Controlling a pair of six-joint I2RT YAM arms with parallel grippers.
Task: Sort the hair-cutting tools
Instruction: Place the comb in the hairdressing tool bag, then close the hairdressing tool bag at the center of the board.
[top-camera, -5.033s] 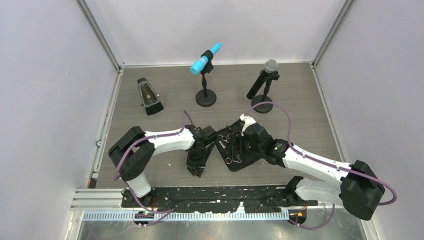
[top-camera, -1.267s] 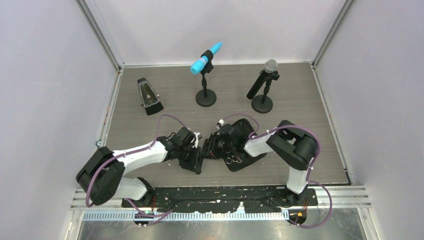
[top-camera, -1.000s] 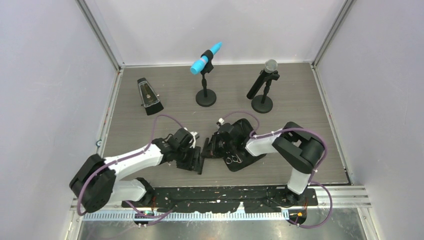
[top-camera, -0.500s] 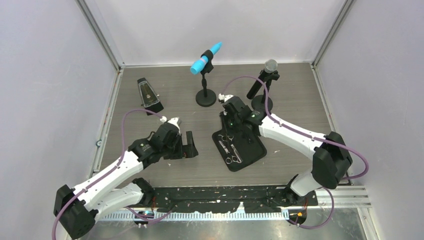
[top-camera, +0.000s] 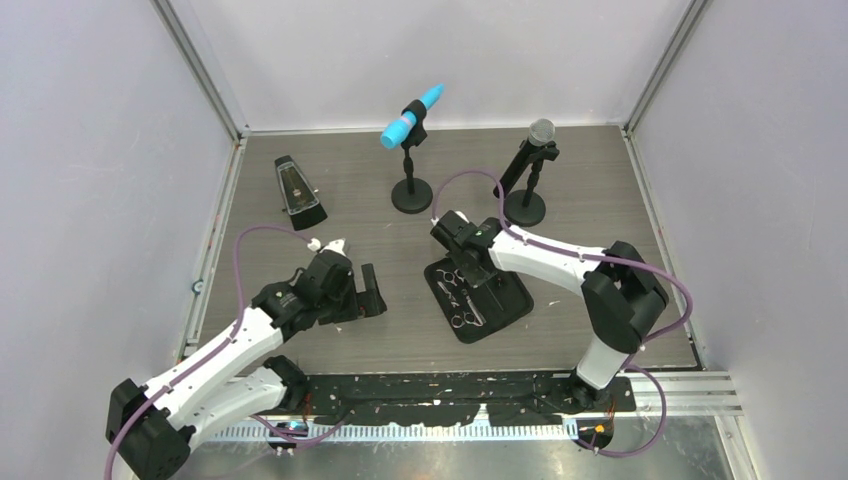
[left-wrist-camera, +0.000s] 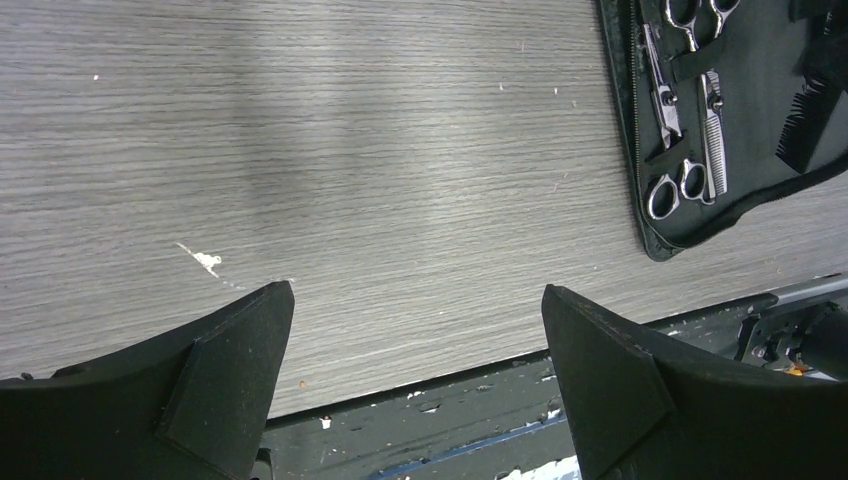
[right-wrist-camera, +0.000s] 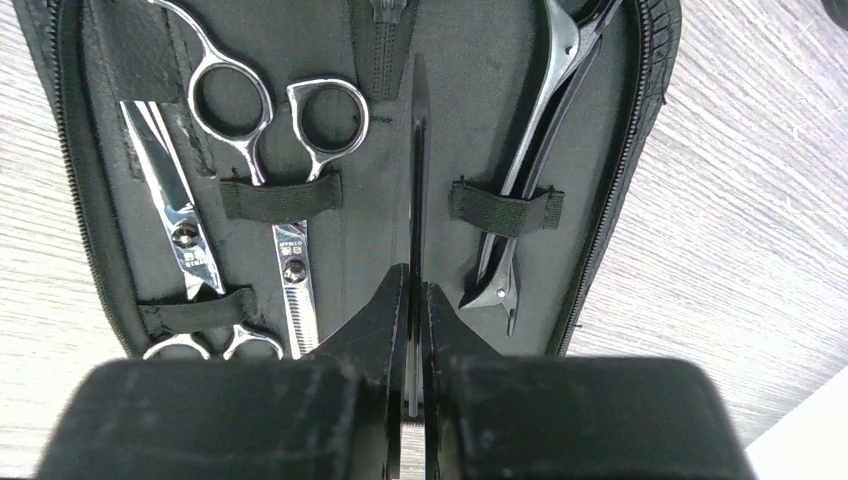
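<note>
L gripper (left-wrist-camera: 415, 292) jaws wide apart, nothing between. R gripper (right-wrist-camera: 415, 280) jaws pinched tight on comb (right-wrist-camera: 418, 160), edge-on at mid case (right-wrist-camera: 590, 120). Vs 0.5 s ago, R came nearer, from case's far end to over it. Case lies open: scissors (right-wrist-camera: 185, 235) strapped L side, clips (right-wrist-camera: 540, 140) R. L arm low over bare table (left-wrist-camera: 400, 150), well apart from case.

My overhead camera sits high behind my two bases and looks down and forward over the whole table (top-camera: 600, 200) to the far wall. My left wrist camera looks down past my spread fingers (left-wrist-camera: 220, 380) at the table's near edge. The open case (left-wrist-camera: 760, 180) shows at its right. My right wrist camera hangs close over that case.
</note>
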